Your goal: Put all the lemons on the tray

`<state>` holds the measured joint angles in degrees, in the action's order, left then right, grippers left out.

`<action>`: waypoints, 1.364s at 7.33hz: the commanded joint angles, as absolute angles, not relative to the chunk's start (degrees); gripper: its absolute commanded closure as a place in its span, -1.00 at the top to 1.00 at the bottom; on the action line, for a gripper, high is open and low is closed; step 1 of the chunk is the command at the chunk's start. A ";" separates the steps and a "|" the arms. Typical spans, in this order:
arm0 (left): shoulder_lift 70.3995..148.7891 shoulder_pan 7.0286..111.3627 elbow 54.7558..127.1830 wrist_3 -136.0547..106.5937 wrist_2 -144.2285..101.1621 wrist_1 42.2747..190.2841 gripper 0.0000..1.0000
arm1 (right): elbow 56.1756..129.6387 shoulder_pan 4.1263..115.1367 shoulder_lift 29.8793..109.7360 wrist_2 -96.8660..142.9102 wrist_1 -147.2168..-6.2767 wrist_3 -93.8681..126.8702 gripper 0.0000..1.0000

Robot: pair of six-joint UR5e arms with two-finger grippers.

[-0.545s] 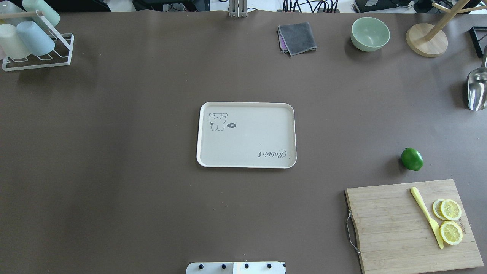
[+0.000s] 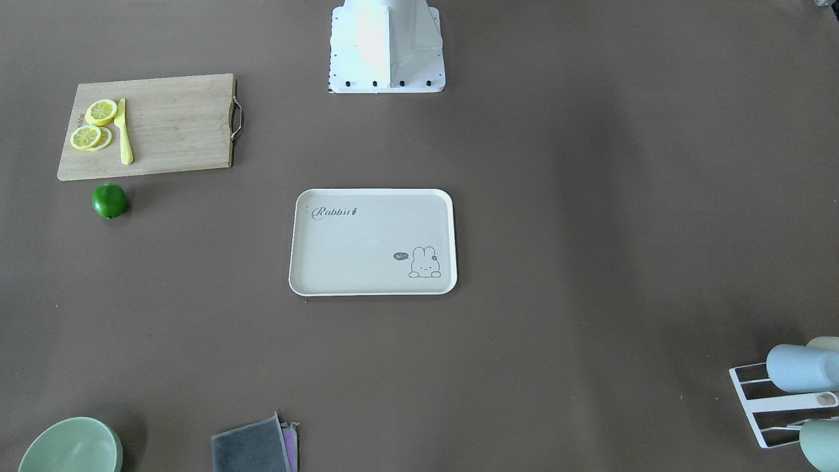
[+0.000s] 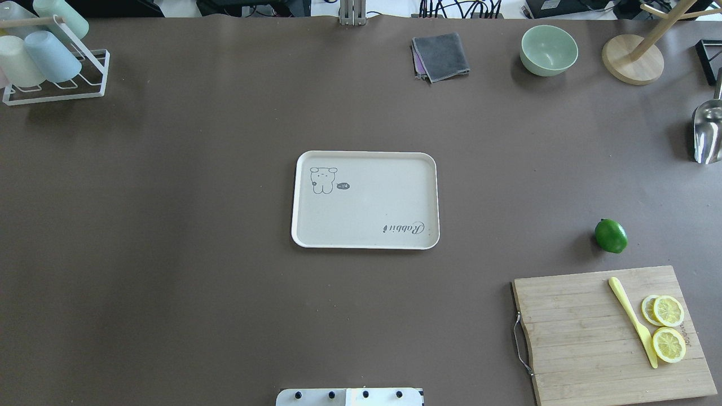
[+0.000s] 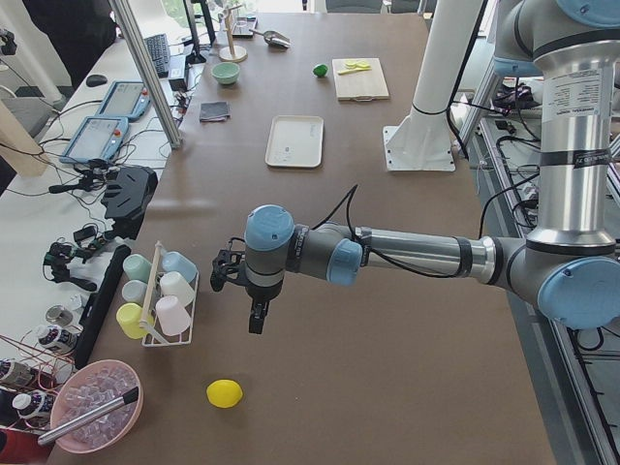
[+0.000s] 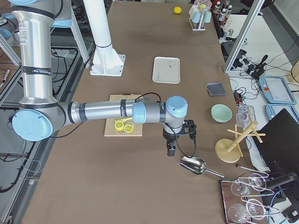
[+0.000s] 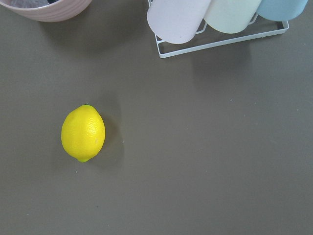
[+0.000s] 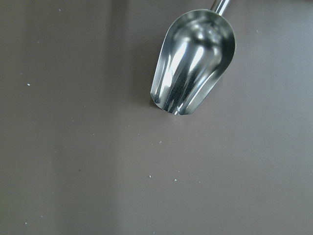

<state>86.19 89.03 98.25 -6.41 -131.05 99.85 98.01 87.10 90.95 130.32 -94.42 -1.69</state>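
The green lemon (image 3: 611,235) lies on the table just beyond the cutting board; it also shows in the front view (image 2: 109,200) and the left side view (image 4: 319,70). The yellow lemon (image 6: 83,132) lies on bare table near the cup rack, at the table's left end (image 4: 224,392). The tray (image 3: 366,197) sits empty at the table's middle (image 2: 367,249). My left gripper (image 4: 254,315) hangs above the table near the yellow lemon. My right gripper (image 5: 171,149) hangs near the metal scoop. Whether either is open or shut cannot be told.
A wooden cutting board (image 3: 609,338) holds lemon slices (image 3: 668,327) and a yellow knife (image 3: 632,321). A metal scoop (image 7: 193,63) lies under my right wrist. A cup rack (image 6: 220,24), pink bowl (image 4: 92,417), green bowl (image 3: 548,51), grey cloth (image 3: 441,55) and wooden stand (image 3: 632,59) line the edges.
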 commanded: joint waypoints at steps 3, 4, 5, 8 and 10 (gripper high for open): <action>86.13 89.03 97.82 -6.42 -131.04 99.76 0.97 | 98.09 87.10 90.97 130.43 -94.39 -1.67 1.00; 86.13 89.03 97.47 -6.24 -131.04 99.84 0.97 | 98.00 87.10 90.79 130.43 -94.39 -1.67 1.00; 86.22 88.95 97.30 -6.15 -131.04 99.84 0.97 | 98.00 87.10 90.88 130.52 -94.39 -1.67 1.00; 86.40 88.95 97.30 -6.42 -131.04 99.76 0.97 | 98.09 87.10 90.79 130.69 -94.39 -1.67 1.00; 86.31 88.95 97.29 -6.42 -131.04 99.76 0.97 | 98.09 87.10 90.79 130.69 -94.39 -1.58 1.00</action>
<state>86.38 88.95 97.31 -6.41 -131.05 99.76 98.10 87.10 90.83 130.69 -94.39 -1.58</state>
